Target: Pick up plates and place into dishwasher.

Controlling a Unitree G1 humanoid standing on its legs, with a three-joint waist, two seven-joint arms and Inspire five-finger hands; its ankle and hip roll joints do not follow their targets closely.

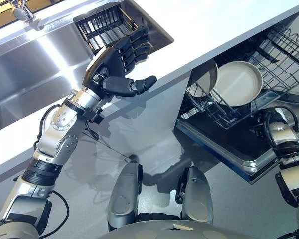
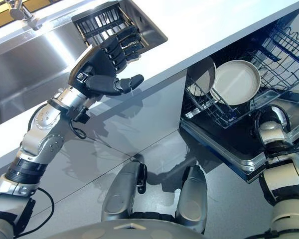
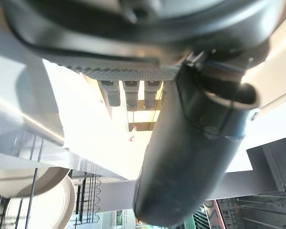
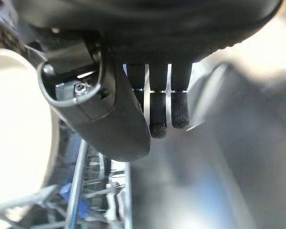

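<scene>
Left eye view: plates (image 1: 237, 82) in rack (image 1: 284, 59), L robot hand (image 1: 120, 59) well apart.

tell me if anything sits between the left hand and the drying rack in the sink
Nothing visible does. The left hand hangs open above the counter edge, its fingers reaching over the dark rack in the sink. Whether the rack holds plates cannot be told. Two plates already stand in the dishwasher rack.

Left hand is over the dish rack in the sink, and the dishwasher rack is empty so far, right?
Not empty: in the left eye view two round cream plates stand in the dark wire dishwasher rack. The dark left hand is over the black dish rack in the sink.
</scene>
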